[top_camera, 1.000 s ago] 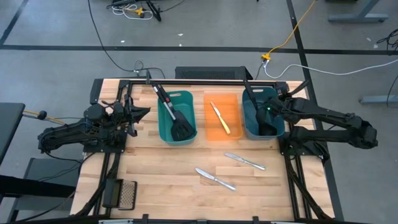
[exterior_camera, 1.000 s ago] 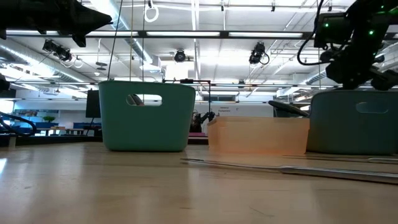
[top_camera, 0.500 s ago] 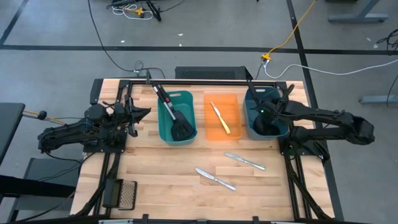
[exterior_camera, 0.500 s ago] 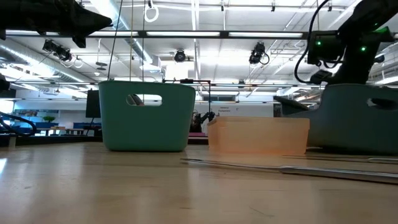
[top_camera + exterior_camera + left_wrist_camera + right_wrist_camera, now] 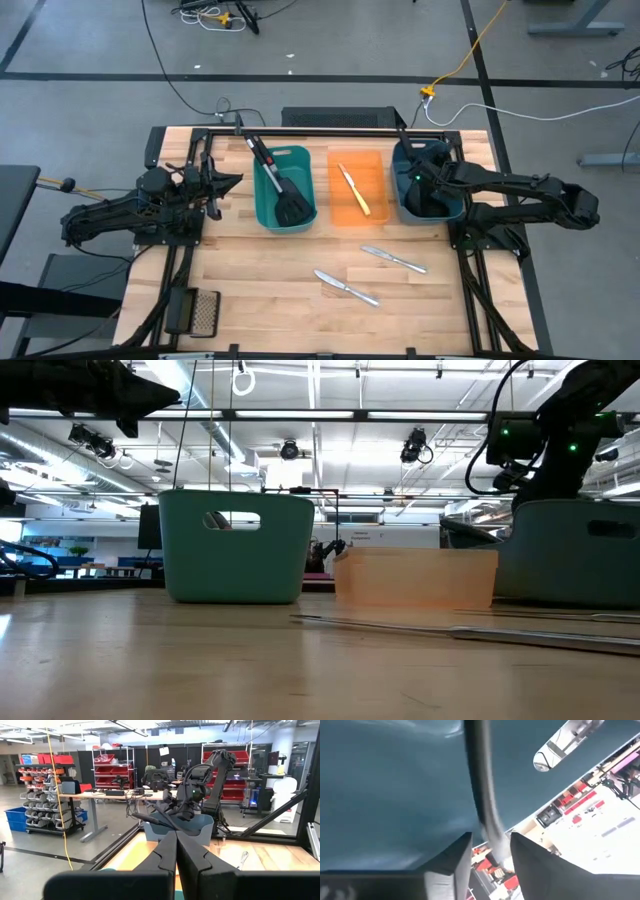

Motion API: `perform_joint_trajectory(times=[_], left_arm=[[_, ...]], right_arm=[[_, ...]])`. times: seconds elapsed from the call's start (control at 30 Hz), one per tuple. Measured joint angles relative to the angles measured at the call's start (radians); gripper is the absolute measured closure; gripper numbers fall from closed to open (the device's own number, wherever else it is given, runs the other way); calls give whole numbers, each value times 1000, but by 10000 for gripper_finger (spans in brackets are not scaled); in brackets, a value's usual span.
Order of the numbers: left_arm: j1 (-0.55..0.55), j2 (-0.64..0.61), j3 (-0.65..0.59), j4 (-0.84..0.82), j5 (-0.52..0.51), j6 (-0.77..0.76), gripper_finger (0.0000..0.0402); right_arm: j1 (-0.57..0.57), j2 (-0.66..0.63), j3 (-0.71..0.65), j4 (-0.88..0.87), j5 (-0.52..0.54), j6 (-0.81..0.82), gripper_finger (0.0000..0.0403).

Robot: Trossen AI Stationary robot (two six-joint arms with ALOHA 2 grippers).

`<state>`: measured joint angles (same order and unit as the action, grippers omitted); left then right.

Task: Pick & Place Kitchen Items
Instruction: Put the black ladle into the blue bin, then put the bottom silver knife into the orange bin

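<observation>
A black ladle [image 5: 402,140] lies in the right teal bin [image 5: 446,150], its handle slanting out over the bin's far rim. My right gripper [image 5: 418,183] is down inside that bin, opening around the ladle's handle [image 5: 479,780]. A black slotted spatula [image 5: 283,190] lies in the left teal bin [image 5: 300,155]. A yellow-handled knife [image 5: 352,188] lies in the orange bin [image 5: 376,160]. Two silver table knives [image 5: 393,259] [image 5: 347,288] lie flat on the table. My left gripper [image 5: 232,180] is shut and empty, left of the left bin. My right gripper has the ladle's handle [image 5: 492,832] loosely between its two fingers [image 5: 457,855], which lie across it. It comes from above, slanting down into the bin. The ladle's lower end is down in the bin, and the handle's free end [image 5: 397,127] sticks out past the far rim.
A small black-framed mesh grater [image 5: 203,312] lies at the table's near left corner. The three bins stand in a row across the far half. In the low view the knives [image 5: 480,632] lie in front of the orange bin [image 5: 415,580]. The near middle is bare wood.
My right gripper has gone down and a little toward the table's left edge, from above the right teal bin into it. The bin has shifted slightly with it. The left arm has kept still.
</observation>
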<state>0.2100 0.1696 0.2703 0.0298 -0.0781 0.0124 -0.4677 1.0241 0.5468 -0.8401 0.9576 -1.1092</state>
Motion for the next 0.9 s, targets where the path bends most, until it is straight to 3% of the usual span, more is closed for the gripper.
perform_joint_trajectory(times=[0.13,0.33,0.43,0.53,0.67,0.77,0.9], left_arm=[[0,0,0,0,0,0,392],[0,0,0,1,0,0,392],[0,0,0,1,0,0,392],[0,0,0,1,0,1,392],[0,0,0,1,0,1,392],[0,0,0,1,0,1,392],[0,0,0,1,0,3,392]], right_arm=[[0,0,0,8,16,-9,239],[3,-23,9,74,127,-29,235],[15,-64,62,105,98,13,238],[37,-114,147,141,-10,96,242],[66,-197,278,262,-298,293,251],[76,-264,333,462,-670,532,262],[79,-318,299,780,-1160,882,294]])
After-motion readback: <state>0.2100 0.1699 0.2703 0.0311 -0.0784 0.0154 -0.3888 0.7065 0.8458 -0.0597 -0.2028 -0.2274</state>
